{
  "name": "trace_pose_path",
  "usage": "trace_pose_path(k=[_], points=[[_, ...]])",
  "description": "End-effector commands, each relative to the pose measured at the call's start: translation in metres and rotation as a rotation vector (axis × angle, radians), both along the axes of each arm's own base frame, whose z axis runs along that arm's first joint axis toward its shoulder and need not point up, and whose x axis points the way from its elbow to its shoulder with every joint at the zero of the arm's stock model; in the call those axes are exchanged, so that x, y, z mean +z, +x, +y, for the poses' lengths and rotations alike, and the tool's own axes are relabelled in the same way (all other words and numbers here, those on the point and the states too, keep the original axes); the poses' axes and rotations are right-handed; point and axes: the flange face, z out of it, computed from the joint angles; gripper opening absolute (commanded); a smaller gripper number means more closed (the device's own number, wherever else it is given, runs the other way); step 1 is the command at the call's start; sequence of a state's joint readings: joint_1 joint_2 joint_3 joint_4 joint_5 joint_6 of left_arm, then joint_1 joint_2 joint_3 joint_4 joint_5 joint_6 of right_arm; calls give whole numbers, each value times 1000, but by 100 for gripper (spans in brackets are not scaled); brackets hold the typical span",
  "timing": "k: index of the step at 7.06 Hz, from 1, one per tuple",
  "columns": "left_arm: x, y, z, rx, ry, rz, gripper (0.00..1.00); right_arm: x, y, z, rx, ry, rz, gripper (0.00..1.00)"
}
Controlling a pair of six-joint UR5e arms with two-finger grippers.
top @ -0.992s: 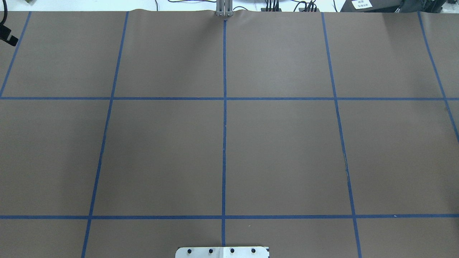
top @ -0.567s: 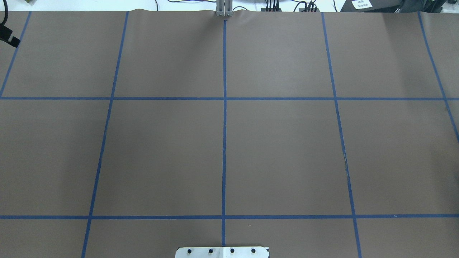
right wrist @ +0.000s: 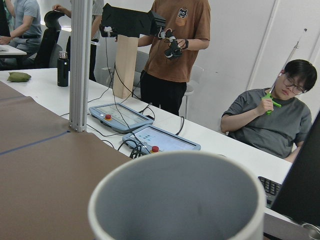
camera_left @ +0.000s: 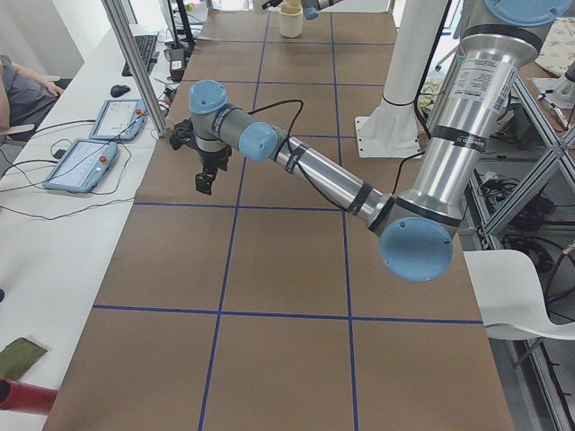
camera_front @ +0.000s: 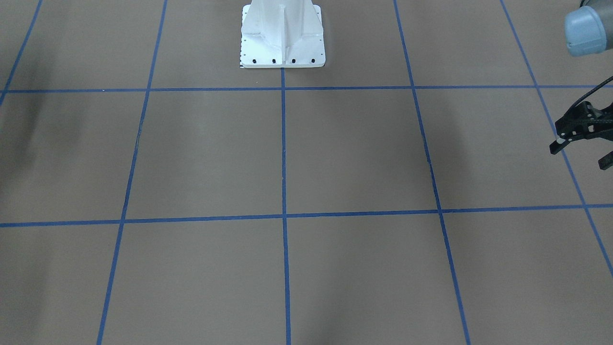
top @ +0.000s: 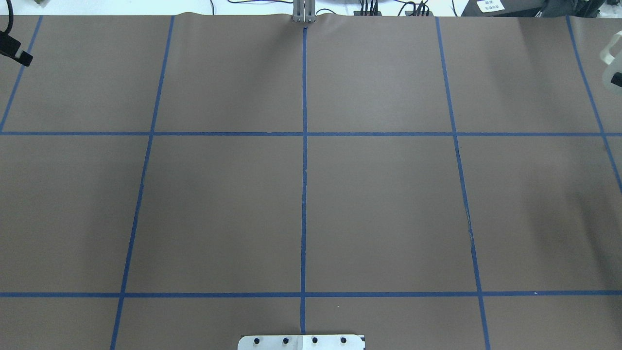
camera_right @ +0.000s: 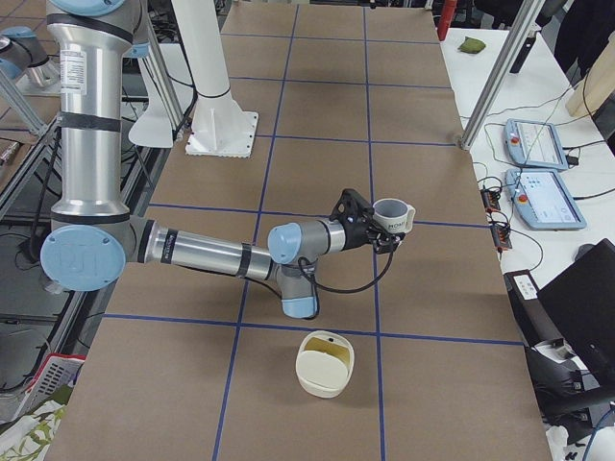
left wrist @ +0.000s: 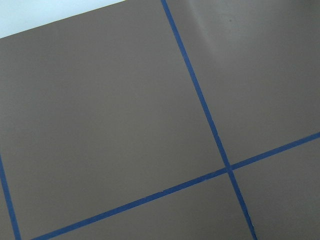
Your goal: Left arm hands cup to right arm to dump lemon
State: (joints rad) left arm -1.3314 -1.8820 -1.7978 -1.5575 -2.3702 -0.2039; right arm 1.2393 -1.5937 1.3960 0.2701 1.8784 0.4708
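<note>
My right gripper [camera_right: 382, 230] is shut on the white cup [camera_right: 392, 215] marked "HOME" and holds it upright above the table's right end. The cup's grey mouth fills the lower middle of the right wrist view [right wrist: 180, 200]. Its edge shows at the right border of the overhead view [top: 613, 58]. No lemon shows inside it, and its bottom is hidden. My left gripper [camera_front: 579, 155], the black lattice one, is open and empty above the table's left end [camera_left: 205, 180]. Only its tip shows overhead [top: 17, 53].
A cream bowl [camera_right: 325, 363] with a dull yellow inside sits on the table below and nearer than the cup. The white pedestal [camera_front: 282, 33] stands at the robot's side. An aluminium post [right wrist: 80, 65], teach tablets [camera_right: 538, 182] and people are beyond the far edge.
The cup's white edge has come into the overhead view at the right border, with a shadow growing below it. The left gripper's tip has shifted slightly at the left border.
</note>
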Motion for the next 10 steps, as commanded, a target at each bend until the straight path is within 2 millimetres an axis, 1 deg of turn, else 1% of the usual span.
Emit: trace_pose_path(k=[1, 2, 3, 4, 5, 6, 7, 8, 9, 10], points=[[-10, 7, 0, -47, -37, 30, 100, -42, -58, -43, -47, 4, 6, 16], [-13, 11, 0, -64, -58, 39, 100, -66, -89, -61, -31, 11, -2, 16], [-20, 21, -1, -74, -82, 50, 100, -90, -131, -71, -20, 14, -11, 16], [-25, 30, 0, -93, -118, 64, 100, -126, -189, -79, 8, 16, -27, 16], [-43, 46, 0, -124, -142, 103, 100, -157, -247, -78, 40, 7, -33, 16], [-58, 67, 2, -163, -186, 152, 100, -187, -289, -74, 67, 4, -43, 16], [-76, 92, 5, -190, -234, 209, 100, -212, -318, -71, 121, -8, -40, 16], [-103, 113, 6, -225, -294, 266, 100, -241, -356, -63, 149, -22, -32, 16], [-127, 124, 5, -259, -347, 304, 100, -265, -380, -58, 175, -32, -24, 16], [-139, 136, 6, -268, -380, 319, 100, -294, -399, -62, 196, -53, 9, 15]])
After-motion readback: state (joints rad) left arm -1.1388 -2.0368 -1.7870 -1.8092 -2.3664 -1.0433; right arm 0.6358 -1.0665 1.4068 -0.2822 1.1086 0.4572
